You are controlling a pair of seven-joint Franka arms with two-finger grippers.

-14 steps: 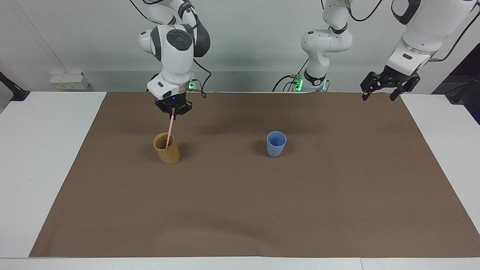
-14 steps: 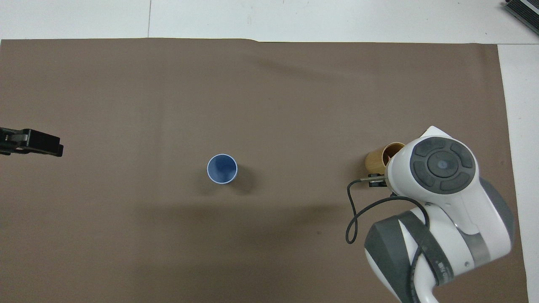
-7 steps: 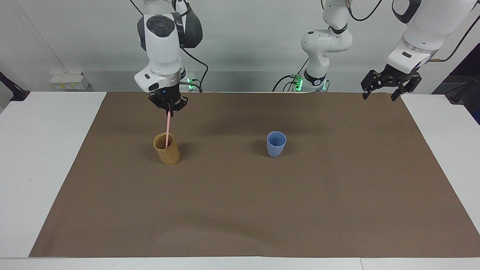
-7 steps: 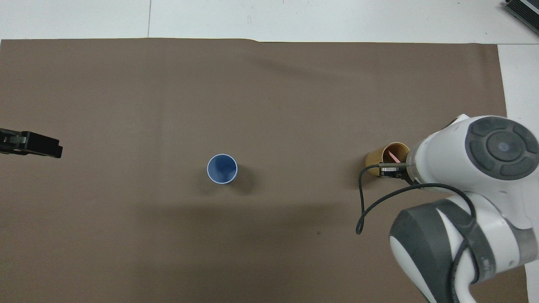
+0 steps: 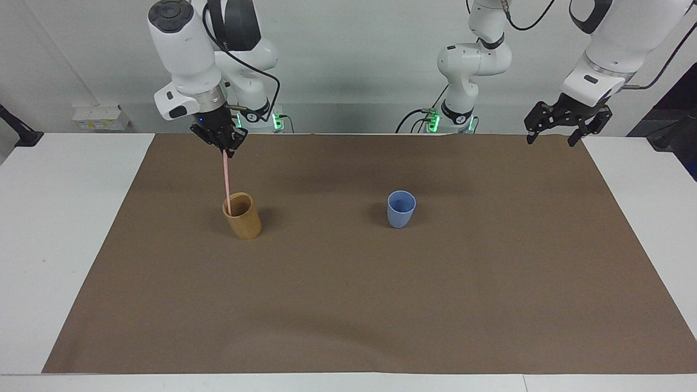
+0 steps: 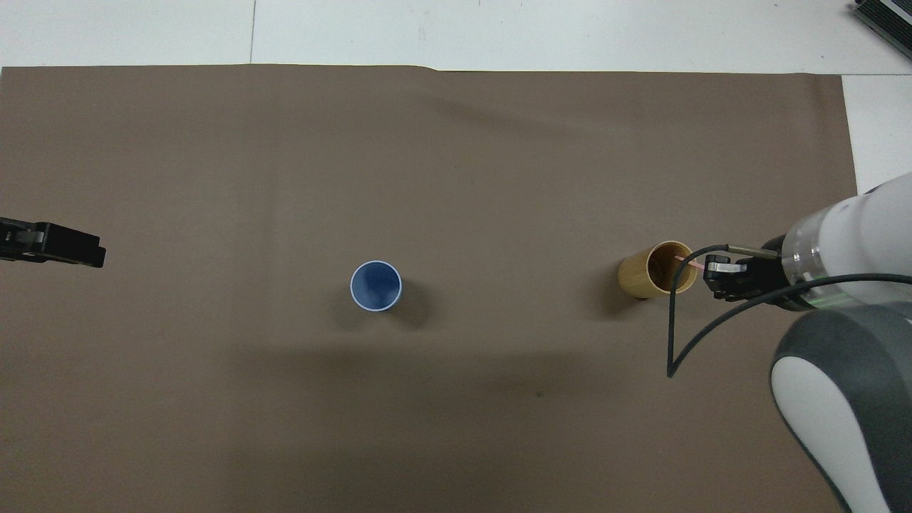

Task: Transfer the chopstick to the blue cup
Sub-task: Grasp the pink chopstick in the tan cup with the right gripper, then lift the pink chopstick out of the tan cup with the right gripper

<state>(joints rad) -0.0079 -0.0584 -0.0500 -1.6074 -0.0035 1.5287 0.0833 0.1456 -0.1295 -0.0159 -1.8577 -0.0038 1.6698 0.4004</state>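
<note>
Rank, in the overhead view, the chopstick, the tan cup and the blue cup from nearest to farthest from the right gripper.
1. The chopstick: held by the right gripper at its top end, its lower end in the tan cup.
2. The tan cup: just beside the gripper, toward the right arm's end of the table.
3. The blue cup: near the mat's middle.

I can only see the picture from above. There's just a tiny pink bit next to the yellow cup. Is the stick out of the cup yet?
Observer: Not yet. In the facing view, the right gripper holds the chopstick by its top end, and the lower tip is inside the tan cup.
Operator: Is the stick standing up straight?
Observer: Nearly upright, leaning only a little.
Operator: What's the black thing at the edge of my picture?
Observer: That's the left gripper, open and waiting in the air over one side of the brown mat.
</note>
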